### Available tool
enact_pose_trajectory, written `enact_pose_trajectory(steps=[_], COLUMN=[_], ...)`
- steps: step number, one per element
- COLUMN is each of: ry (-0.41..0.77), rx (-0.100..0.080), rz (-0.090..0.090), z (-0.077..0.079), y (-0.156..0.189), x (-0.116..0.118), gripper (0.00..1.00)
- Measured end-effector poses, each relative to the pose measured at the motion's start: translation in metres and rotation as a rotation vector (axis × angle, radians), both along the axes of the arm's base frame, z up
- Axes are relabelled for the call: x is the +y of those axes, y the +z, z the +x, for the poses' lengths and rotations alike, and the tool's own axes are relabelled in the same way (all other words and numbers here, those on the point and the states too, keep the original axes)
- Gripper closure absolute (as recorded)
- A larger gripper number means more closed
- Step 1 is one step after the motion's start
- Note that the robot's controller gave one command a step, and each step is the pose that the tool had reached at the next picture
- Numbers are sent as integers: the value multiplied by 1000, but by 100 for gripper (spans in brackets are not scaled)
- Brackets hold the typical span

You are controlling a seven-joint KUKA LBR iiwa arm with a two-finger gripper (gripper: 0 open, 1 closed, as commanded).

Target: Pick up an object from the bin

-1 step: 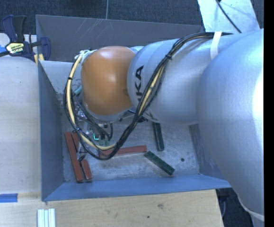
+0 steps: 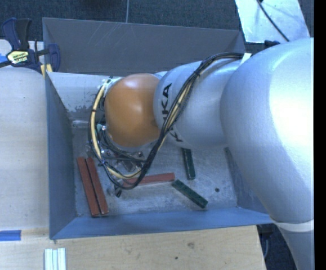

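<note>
The arm (image 2: pixel 208 111) is deep in the bin (image 2: pixel 61 167) from the right, its orange cover (image 2: pixel 130 110) hiding much of the tool (image 2: pixel 119 176), so I can't tell whether it's released or clenched. It sits low at lower centre-left, between the pair of reddish-brown bars (image 2: pixel 92 187) and the red bar (image 2: pixel 154 178), likely because those are the closest pickings. Two dark green bars (image 2: pixel 189 193) lie apart, lower right.
</note>
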State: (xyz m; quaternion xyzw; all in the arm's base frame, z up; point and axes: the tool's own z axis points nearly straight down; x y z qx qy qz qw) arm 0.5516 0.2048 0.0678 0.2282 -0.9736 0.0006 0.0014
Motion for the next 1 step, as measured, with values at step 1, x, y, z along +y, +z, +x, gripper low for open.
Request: enact_pose_trajectory(steps=[1], ry=[36], rx=[-15], rz=[1], z=[45], y=[57], x=[-57], gripper=[0])
